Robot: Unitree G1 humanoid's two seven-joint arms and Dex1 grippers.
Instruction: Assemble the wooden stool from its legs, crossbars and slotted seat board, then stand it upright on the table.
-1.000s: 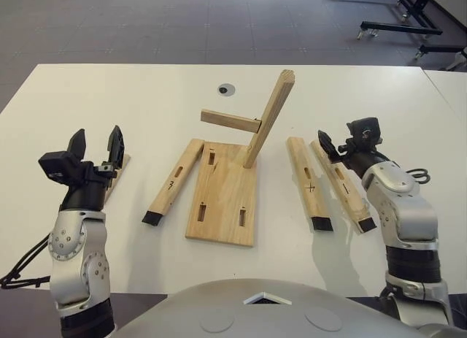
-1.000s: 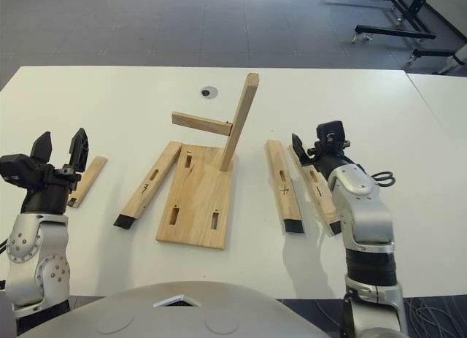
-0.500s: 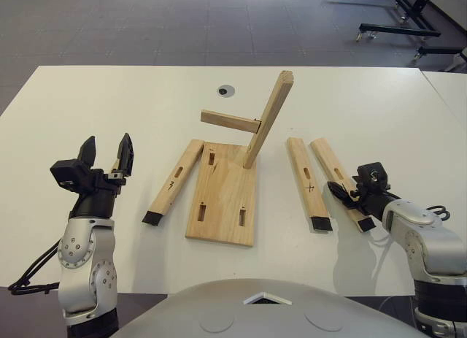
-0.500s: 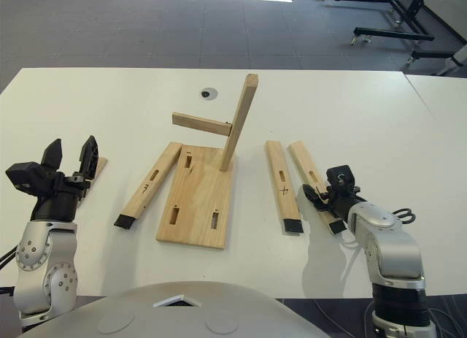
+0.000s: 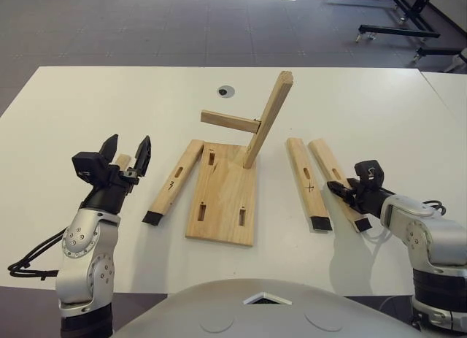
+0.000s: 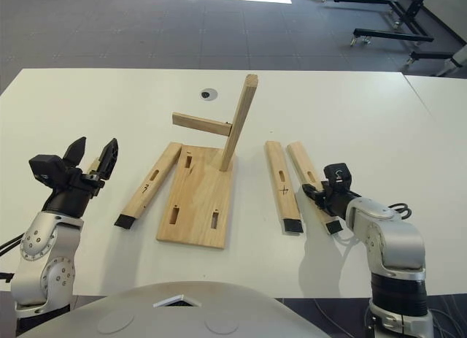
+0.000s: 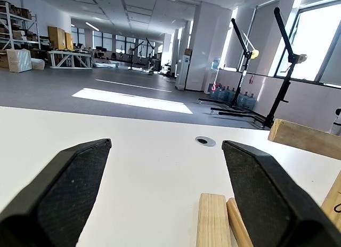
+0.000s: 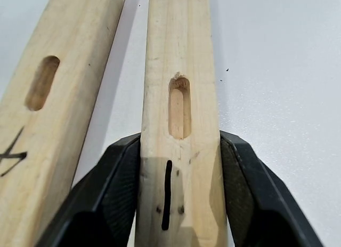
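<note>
Pale square-section wooden leg with an oval slot and a black foot cap (image 8: 178, 55) lies flat on the white table (image 5: 109, 97), outermost on the right. The right gripper (image 8: 180, 151) straddles it near the capped end, one black finger (image 8: 120, 177) pressed against each long side, so the leg is pinched between the jaws. The left gripper (image 5: 127, 144) hovers above the table's left part with its jaws spread wide. A short plain wooden crossbar (image 5: 122, 161) lies loose just beyond and between them, not touched.

Count: four legs and two crossbars.
- The pinched leg.
- A second slotted leg marked with a cross (image 5: 305, 181), just beside the pinched one.
- A third slotted leg (image 5: 175, 181), angled beside the left edge of the flat rectangular wooden seat board (image 5: 222, 199).
- A fourth leg (image 5: 268, 119), seated in the board's far right corner and leaning to the right, with a crossbar (image 5: 230, 121) jutting from it to the left.

Board: one, with three open slots visible. Wood is light, grained and unfinished. A round grey grommet (image 5: 227, 91) sits in the table behind the parts.
</note>
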